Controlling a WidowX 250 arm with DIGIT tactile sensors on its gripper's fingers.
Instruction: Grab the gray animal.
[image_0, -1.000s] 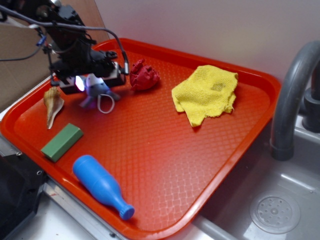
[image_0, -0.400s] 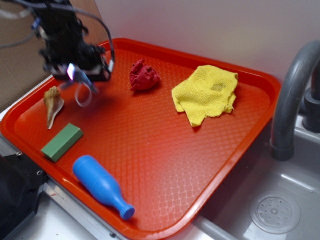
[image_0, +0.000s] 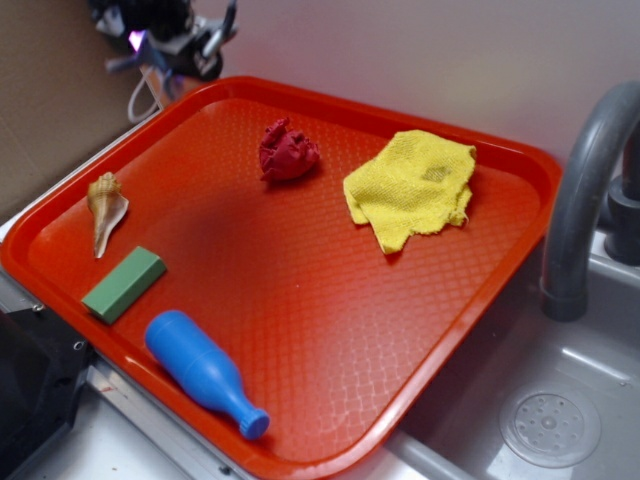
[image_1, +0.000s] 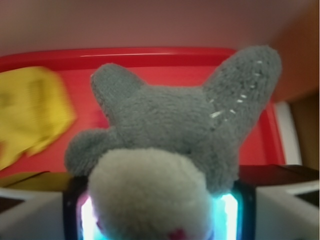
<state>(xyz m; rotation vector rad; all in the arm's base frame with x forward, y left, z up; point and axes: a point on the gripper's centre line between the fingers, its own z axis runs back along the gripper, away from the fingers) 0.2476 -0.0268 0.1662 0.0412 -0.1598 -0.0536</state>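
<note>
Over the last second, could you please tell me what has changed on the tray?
The gripper, shut on the gray animal, lifted it off the red tray and carried it up toward the back left corner. The seashell, green block, blue bottle, red cloth and yellow cloth stayed put.

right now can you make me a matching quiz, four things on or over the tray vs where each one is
Things:
1. gray animal
2. seashell
3. yellow cloth
4. blue bottle

Places:
A. tray's near edge
B. held in the gripper above the tray's far left corner
C. tray's left side, by the green block
D. far right part of the tray

Pairs: 1-B, 2-C, 3-D, 4-A
</note>
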